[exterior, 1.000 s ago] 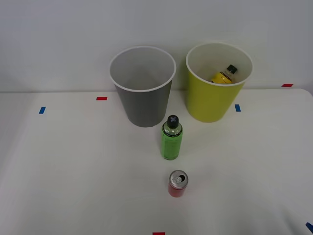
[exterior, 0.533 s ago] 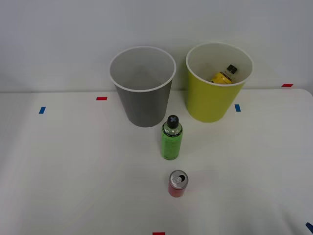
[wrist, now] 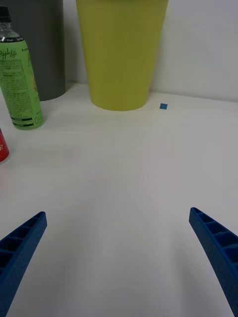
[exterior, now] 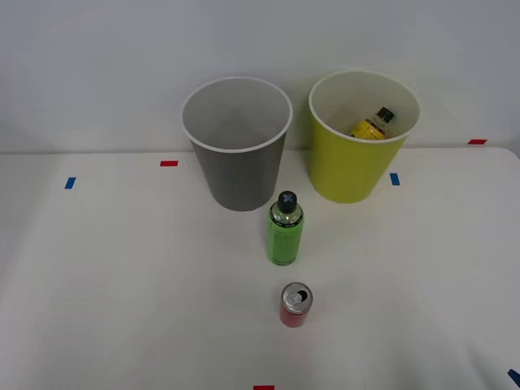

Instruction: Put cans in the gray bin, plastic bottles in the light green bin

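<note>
**Two bins at the back, one bottle and a can out front**

The white table (exterior: pixel 122 284) spans the lower frame of the front view. At upper centre stands the gray bin (exterior: pixel 237 175); the light green bin (exterior: pixel 351 166) stands to its right, with the yellow bottle (exterior: pixel 372 123) leaning inside (black cap up). The green bottle (exterior: pixel 285 230) stands upright at centre, just before the gray bin. Below it stands the red can (exterior: pixel 295 305), apart. The right gripper (wrist: pixel 119 257) hangs over bare table, its blue fingers (wrist: pixel 215 245) spread wide, holding nothing.
</note>
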Robot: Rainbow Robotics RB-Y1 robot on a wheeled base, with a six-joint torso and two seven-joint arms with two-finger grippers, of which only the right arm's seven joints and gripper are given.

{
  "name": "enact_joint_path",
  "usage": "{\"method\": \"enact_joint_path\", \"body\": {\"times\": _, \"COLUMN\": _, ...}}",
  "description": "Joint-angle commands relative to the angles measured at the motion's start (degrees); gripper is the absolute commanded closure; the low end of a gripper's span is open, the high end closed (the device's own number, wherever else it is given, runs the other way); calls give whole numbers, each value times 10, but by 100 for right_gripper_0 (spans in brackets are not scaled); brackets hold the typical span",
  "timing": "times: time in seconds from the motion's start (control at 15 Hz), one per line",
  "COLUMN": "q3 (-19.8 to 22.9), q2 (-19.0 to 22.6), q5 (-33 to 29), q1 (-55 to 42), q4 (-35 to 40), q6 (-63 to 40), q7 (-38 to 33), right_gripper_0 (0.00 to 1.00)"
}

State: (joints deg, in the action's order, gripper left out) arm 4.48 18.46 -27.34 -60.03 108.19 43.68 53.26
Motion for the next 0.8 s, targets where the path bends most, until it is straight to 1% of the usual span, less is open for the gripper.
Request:
{"method": "enact_joint_path", "body": {"times": 0.07, "q3": 0, "q2": 0, "q5": 0, "q1": 0, "q4": 0, "q6": 0, "q7": 0, "right_gripper_0": 0}}
{"method": "enact_joint_path", "body": {"times": 0.8, "q3": 0, "q2": 0, "q5": 0, "q1": 0, "q4": 0, "q6": 0, "q7": 0, "right_gripper_0": 0}}
